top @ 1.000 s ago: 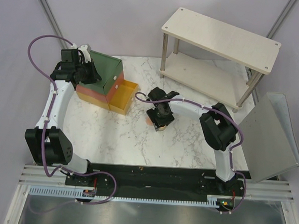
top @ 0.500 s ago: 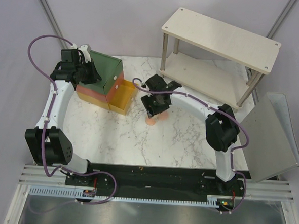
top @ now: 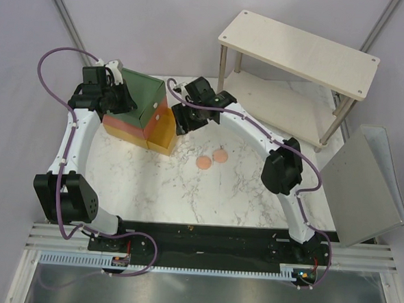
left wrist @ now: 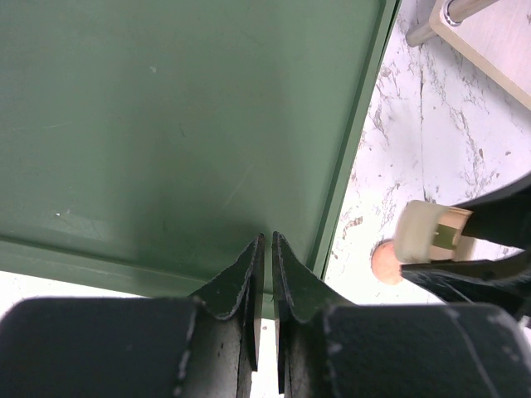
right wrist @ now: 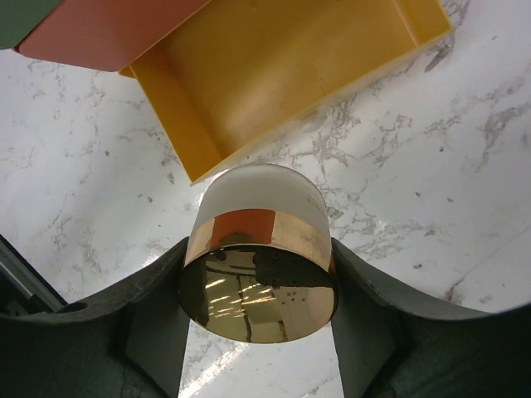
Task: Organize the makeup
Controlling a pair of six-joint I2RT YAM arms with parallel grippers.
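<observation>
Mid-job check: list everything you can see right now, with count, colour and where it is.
pot: one, gold with a white top, clamped in the right gripper just in front of the open drawer
discs: two, pink, side by side on the table at mid-table
drawer box: one, green top over orange, far left of the table
drawer: one, yellow, pulled out of the box
shelf: one, pale wood on metal legs, two tiers, far right
metal sheet: one, grey, tilted at the right edge
table: one, white marble
left gripper: fingers closed, on the box's green top
right gripper: shut on the pot beside the drawer
</observation>
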